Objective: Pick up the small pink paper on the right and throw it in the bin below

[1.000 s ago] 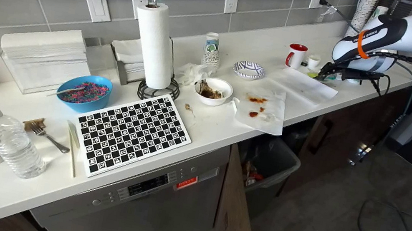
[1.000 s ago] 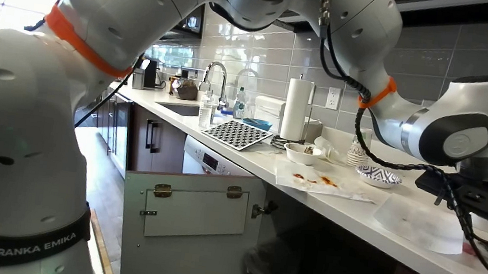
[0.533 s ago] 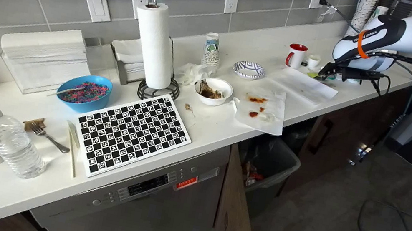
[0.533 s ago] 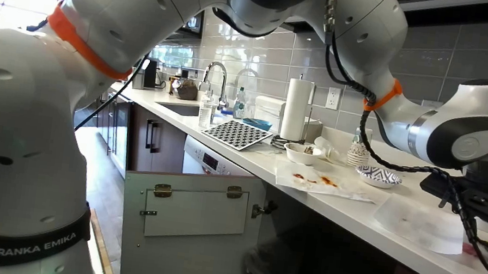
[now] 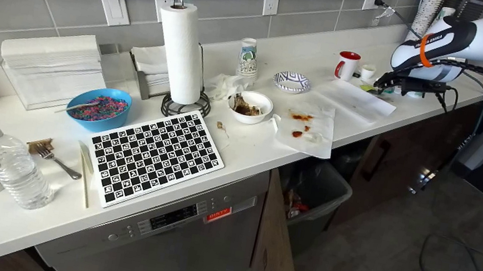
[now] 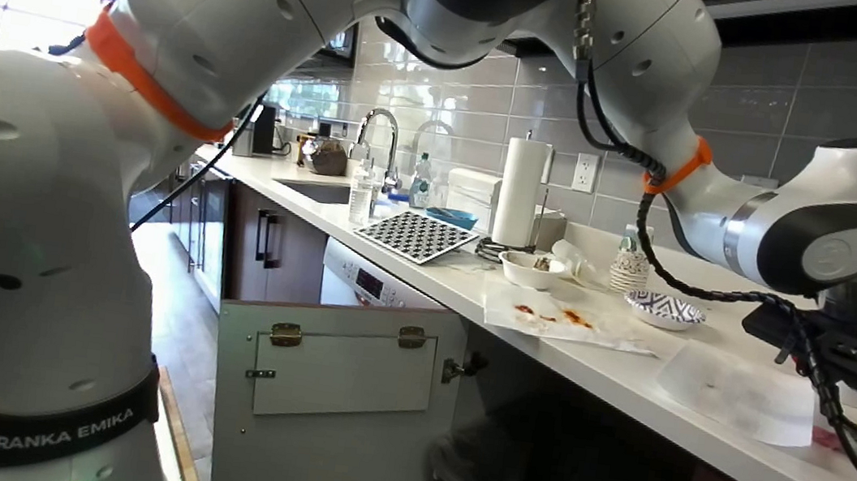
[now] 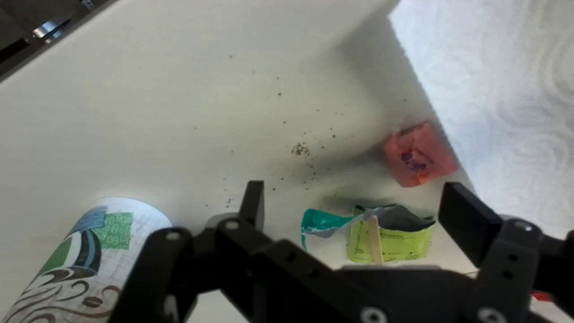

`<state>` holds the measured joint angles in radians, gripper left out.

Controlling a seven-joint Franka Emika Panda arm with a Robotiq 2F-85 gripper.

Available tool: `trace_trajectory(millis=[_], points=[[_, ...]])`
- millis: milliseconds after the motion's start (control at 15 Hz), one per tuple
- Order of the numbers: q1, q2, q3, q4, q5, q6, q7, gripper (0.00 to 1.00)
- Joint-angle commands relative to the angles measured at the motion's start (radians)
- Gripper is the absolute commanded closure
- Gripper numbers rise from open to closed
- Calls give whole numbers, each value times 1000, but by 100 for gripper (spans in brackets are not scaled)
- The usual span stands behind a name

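Along the counter (image 5: 239, 150) in an exterior view, from the left, come a clear water bottle (image 5: 19, 171), a blue bowl (image 5: 112, 121), a black-and-white marker board (image 5: 155, 159), an upright paper towel roll (image 5: 181, 53), a white bowl (image 5: 252, 119), a patterned bowl (image 5: 291, 83) and a stained paper sheet (image 5: 315, 124); lower than the counter edge and a little further right stands the dark waste bin (image 5: 326, 210), and up on the counter again a white mug with a red inside (image 5: 349, 69). In the wrist view, the leftmost thing on the counter is a coffee-printed paper cup (image 7: 85, 269), then a scatter of dark crumbs (image 7: 300, 149), then the gripper (image 7: 354, 199), its jaws parted wide and nothing gripped. Between them in this view lies a torn yellow-green sachet (image 7: 403, 244) with a wooden stick (image 7: 375, 240) overlapping it. Further right, the small pink paper (image 7: 420, 154) lies crumpled on the counter, out past the jaw tips, its edge meeting a white paper towel sheet (image 7: 506, 80); I cannot tell whether they overlap. The step in hand looks to be the approach, with the pick not yet made. The next move calls for shifting the gripper over the pink paper, clear of the sachet and the paper towel sheet, then lowering, pinching and carrying the paper to the waste bin.
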<state>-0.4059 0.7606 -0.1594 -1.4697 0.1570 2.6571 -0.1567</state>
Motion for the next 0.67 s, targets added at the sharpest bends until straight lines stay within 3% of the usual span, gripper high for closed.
trace_trajectory(millis=[0, 400, 600], points=[[-11, 28, 13, 35, -16, -39, 19, 0], [-9, 44, 16, 42, -17, -38, 21, 0], [-10, 46, 17, 46, -17, -40, 20, 9]])
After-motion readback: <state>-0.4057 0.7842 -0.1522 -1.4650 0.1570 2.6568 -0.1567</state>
